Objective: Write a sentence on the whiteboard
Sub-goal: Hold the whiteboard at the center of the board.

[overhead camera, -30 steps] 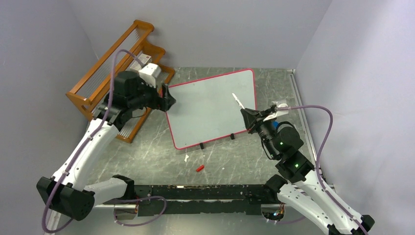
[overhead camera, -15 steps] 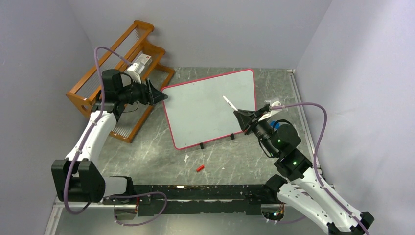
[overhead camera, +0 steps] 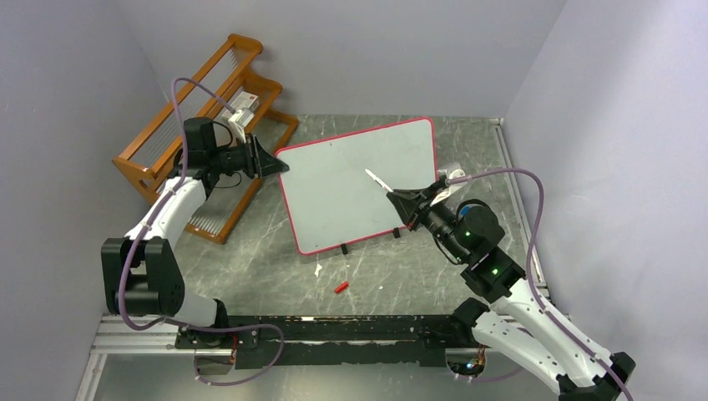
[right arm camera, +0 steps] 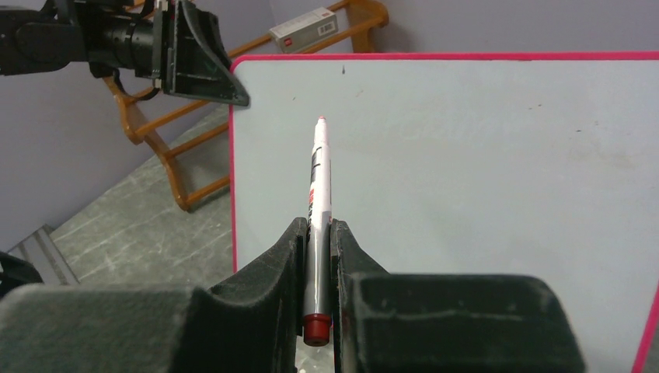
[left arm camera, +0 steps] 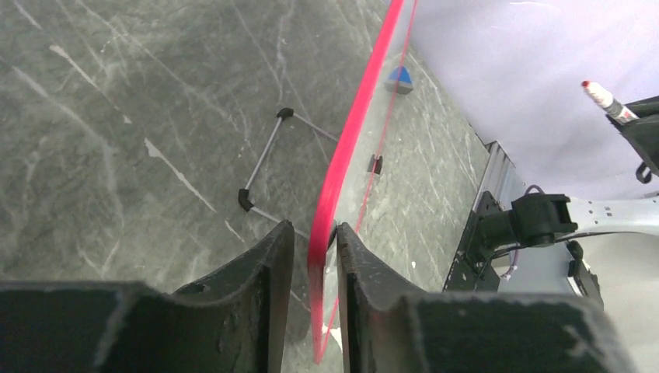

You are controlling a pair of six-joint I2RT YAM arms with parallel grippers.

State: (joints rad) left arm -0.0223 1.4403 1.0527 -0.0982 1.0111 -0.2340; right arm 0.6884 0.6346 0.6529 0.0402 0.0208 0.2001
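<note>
The whiteboard (overhead camera: 359, 180) stands tilted on the stone table, its red frame (left arm camera: 353, 132) running away from the left wrist camera. My left gripper (overhead camera: 280, 164) straddles the board's upper left corner, jaws (left arm camera: 315, 233) closed in on the red edge. My right gripper (overhead camera: 394, 196) is shut on a red-capped marker (overhead camera: 377, 180), whose tip points at the board's middle without clearly touching. In the right wrist view the marker (right arm camera: 319, 171) sticks out of the right gripper (right arm camera: 317, 225) over the white face (right arm camera: 466, 155). No sentence shows on the board.
A wooden rack (overhead camera: 200, 109) with a small white box (overhead camera: 244, 104) stands at the back left, close behind my left gripper. A red cap (overhead camera: 341, 286) and a white scrap (overhead camera: 318, 269) lie in front of the board's black feet (overhead camera: 344, 249).
My left gripper moved down to the board's upper left corner and closed on its edge. My right gripper carried the marker leftward toward the board's middle.
</note>
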